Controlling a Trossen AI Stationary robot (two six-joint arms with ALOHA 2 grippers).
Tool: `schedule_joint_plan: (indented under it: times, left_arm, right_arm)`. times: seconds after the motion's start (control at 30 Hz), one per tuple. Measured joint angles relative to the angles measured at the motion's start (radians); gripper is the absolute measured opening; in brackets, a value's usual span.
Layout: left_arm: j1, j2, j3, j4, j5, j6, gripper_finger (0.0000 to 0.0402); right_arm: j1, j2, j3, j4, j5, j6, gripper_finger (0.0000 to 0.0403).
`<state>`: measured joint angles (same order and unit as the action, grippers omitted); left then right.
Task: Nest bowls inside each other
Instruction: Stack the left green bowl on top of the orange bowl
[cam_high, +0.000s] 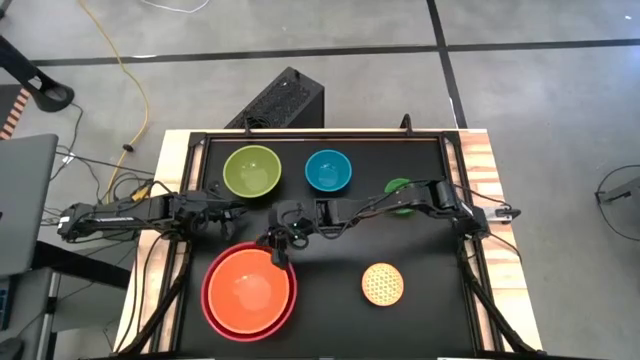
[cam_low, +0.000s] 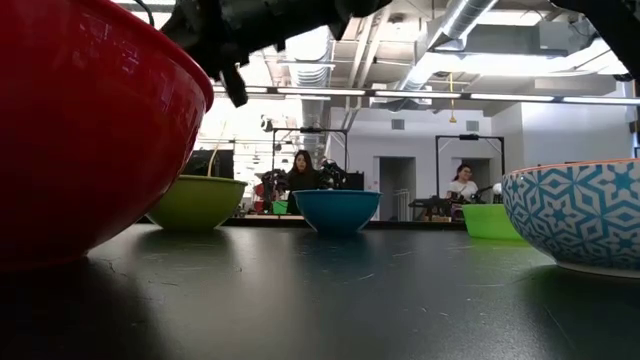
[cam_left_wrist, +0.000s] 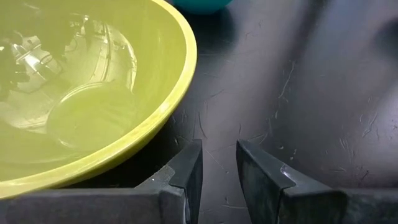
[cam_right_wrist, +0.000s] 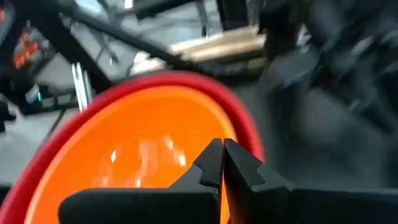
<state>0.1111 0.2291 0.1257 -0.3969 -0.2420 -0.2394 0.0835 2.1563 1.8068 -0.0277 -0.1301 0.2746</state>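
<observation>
An orange bowl (cam_high: 246, 288) sits nested inside the large red bowl (cam_high: 212, 312) at the table's near left. My right gripper (cam_right_wrist: 222, 148) hangs shut, with nothing between its fingers, above the far rim of this pair (cam_high: 279, 250); in the low view it shows over the red bowl (cam_low: 90, 130). Along the far side stand the lime green bowl (cam_high: 252, 171) and the blue bowl (cam_high: 328, 170). The small bright green bowl (cam_high: 400, 190) is partly under my right arm. The patterned yellow bowl (cam_high: 382, 283) stands near right. My left gripper (cam_left_wrist: 217, 163) waits open, low beside the lime green bowl (cam_left_wrist: 81, 106).
Black mat (cam_high: 330, 320) covers the table; bare mat lies between the red bowl and the patterned bowl. My right arm (cam_high: 400, 205) stretches across the middle. Cables and a black box (cam_high: 280, 100) lie beyond the far edge. People sit in the room behind (cam_low: 302, 172).
</observation>
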Motion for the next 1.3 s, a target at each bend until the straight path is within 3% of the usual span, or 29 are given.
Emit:
schedule_joint_plan:
  times: [0.2, 0.33, 0.6, 0.9, 1.3]
  left_arm:
    - [0.0, 0.0, 0.0, 0.0, 0.0, 0.0, 0.0087]
    - [0.0, 0.0, 0.0, 0.0, 0.0, 0.0, 0.0087]
    - [0.0, 0.0, 0.0, 0.0, 0.0, 0.0, 0.0087]
    - [0.0, 0.0, 0.0, 0.001, -0.001, 0.0, 0.0087]
    - [0.0, 0.0, 0.0, 0.0, 0.001, 0.0, 0.0087]
  right_arm:
    - [-0.113, -0.017, 0.001, -0.015, 0.049, 0.019, 0.0029]
    - [-0.214, -0.013, 0.0, -0.015, 0.091, 0.12, 0.0039]
    - [-0.357, -0.008, 0.0, -0.044, 0.178, 0.146, 0.0112]
    - [-0.419, 0.058, 0.0, -0.079, 0.204, 0.171, 0.0219]
    - [-0.413, 0.176, 0.054, -0.045, 0.208, 0.19, 0.0233]
